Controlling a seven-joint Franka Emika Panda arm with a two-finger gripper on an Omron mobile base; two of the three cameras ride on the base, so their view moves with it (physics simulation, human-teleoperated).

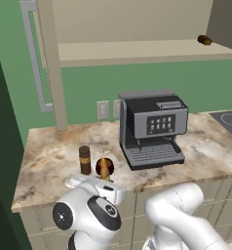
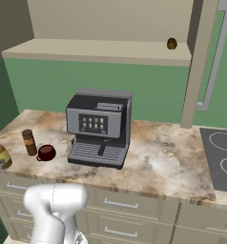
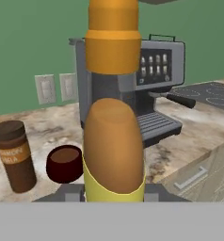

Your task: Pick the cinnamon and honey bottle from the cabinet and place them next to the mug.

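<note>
Hand point(image 3: 114, 195) clamped on honey bottle point(image 3: 113, 141), centre of hand view, upright over front edge of bench point(image 1: 49, 161). Cinnamon point(image 1: 85, 159) stands lower left of left base view, mug point(image 1: 101, 167) just beside it, espresso machine point(image 1: 152, 127) right of both. Cabinet point(image 1: 137, 51) across top.

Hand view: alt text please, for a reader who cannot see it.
The gripper holds the honey bottle upright, close to the camera. Behind it on the counter stand the mug, the cinnamon and a coffee machine.
</note>
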